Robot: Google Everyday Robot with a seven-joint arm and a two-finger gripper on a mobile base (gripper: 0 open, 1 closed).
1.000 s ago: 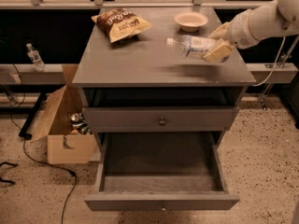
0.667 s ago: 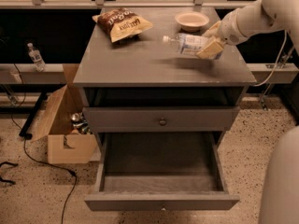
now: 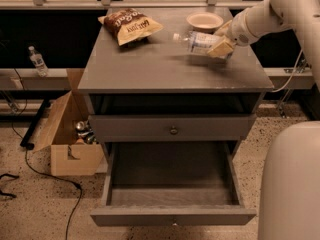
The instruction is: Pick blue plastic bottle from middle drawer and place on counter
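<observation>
The blue plastic bottle (image 3: 196,41) lies on its side, white cap pointing left, low over the right part of the counter (image 3: 155,66). My gripper (image 3: 218,43) comes in from the right on the white arm and is opening at the bottle's base end. I cannot tell whether the bottle touches the counter. The middle drawer (image 3: 172,184) stands pulled open below, its dark floor bare.
A chip bag (image 3: 131,25) lies at the counter's back left and a shallow bowl (image 3: 205,20) at the back right. A closed drawer front with a round knob (image 3: 173,130) sits above the open one. A cardboard box (image 3: 70,134) and cables lie on the floor left. The robot's white body (image 3: 290,184) fills the lower right.
The gripper with the bottle has shifted left and slightly back over the counter. The robot's white body has moved into the lower right.
</observation>
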